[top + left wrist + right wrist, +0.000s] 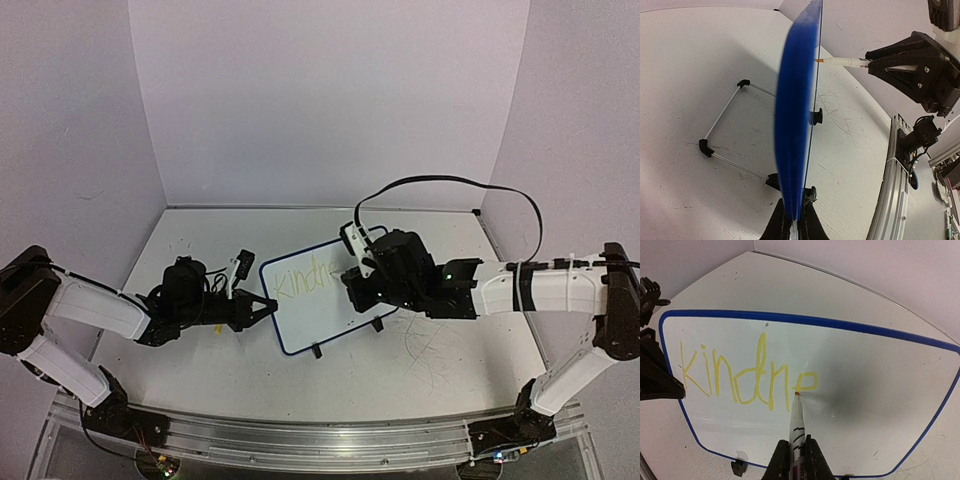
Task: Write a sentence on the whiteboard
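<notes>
Mid-word: the sentence (740, 375) reads "kindne" on the whiteboard (880, 390), propped mid-bench (200, 370). Left pincer (796, 220) clamps its edge; right pincer (797, 462) pinches the marker (796, 420), tip on the "e". Next comes the "s" — steady pressure needed.

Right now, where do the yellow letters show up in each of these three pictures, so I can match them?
Top external: the yellow letters sit on the whiteboard's left half, centre of picture.
Left wrist: not visible; the whiteboard is seen edge-on.
Right wrist: left of centre, ending at the marker tip.
Shared landmark: the whiteboard's blue frame.
</notes>
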You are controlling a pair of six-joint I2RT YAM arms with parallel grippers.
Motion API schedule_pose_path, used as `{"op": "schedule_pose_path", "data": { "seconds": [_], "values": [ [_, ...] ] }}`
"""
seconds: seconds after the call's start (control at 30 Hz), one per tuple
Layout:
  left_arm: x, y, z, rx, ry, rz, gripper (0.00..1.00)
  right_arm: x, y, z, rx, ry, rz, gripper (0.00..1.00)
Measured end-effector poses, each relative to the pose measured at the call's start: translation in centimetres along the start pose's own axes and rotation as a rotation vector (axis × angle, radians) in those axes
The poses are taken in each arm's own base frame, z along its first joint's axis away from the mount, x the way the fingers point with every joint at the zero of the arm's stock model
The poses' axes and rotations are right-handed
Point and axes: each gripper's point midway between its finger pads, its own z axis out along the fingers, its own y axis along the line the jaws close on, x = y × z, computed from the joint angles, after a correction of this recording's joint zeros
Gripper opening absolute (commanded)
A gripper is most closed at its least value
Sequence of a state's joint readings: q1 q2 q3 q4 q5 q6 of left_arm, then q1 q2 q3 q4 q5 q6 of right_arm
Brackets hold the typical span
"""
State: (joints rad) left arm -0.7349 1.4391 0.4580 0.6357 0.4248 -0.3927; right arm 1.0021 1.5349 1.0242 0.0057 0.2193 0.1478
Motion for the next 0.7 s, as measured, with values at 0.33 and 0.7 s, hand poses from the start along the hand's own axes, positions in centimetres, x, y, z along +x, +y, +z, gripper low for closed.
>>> {"op": "schedule_pose_path", "data": {
  "seconds": [0.33,0.7],
  "values": [
    [0.0,0.0,0.0,0.001,0.0,0.001,0.0,1.9,-0.4,-0.1,0.012,0.045,-0.01,0.0],
    [0.0,-0.1,0.0,0.003,0.0,0.004,0.0,-2.1,-2.2,-3.1,0.051,-0.094,0.008,0.0]
  ]
}}
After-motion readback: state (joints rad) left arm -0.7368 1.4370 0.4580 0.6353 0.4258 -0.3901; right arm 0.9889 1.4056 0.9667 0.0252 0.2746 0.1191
